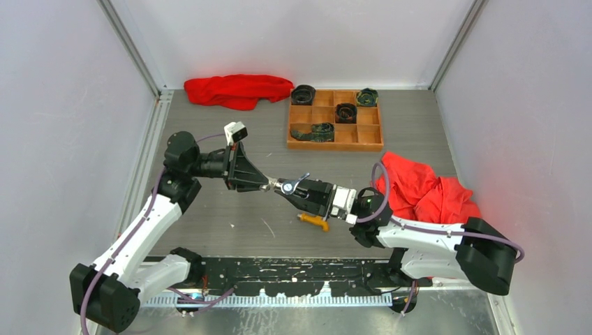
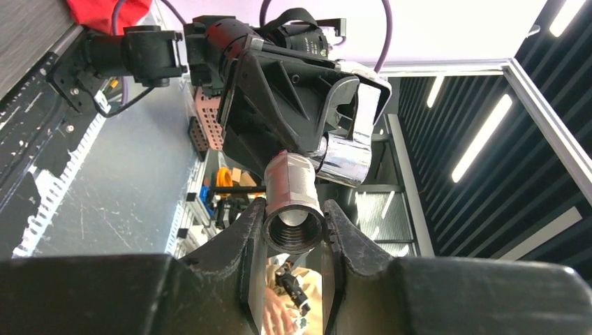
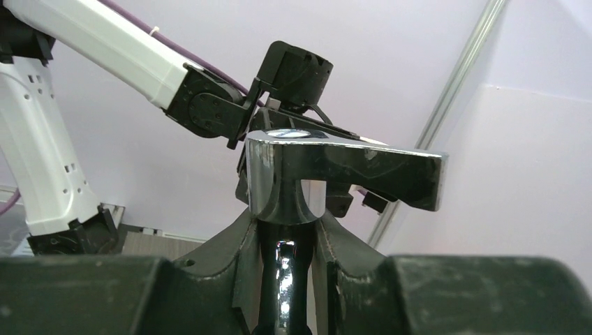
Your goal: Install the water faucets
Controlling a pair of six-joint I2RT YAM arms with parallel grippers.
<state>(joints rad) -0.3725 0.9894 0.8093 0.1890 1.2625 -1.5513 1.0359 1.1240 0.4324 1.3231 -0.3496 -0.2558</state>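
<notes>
Over the table (image 1: pixel 209 230), two arms share the silver faucet (image 1: pixel 284 185).
The left gripper (image 1: pixel 264 185) is clamped on its threaded end and the right gripper (image 1: pixel 294 190) on the stem under the handle, so its long axis runs gripper to gripper. The orange faucet (image 1: pixel 313 221) lies flat below (nearer the right arm).

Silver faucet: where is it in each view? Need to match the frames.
Top external: silver faucet at centre, held between left gripper and right gripper.
Left wrist: silver faucet at centre, open threaded end toward the lens, clamped in the left gripper.
Right wrist: silver faucet at centre, stem rising out of the right gripper.
Shared landmark: its lever handle.
</notes>
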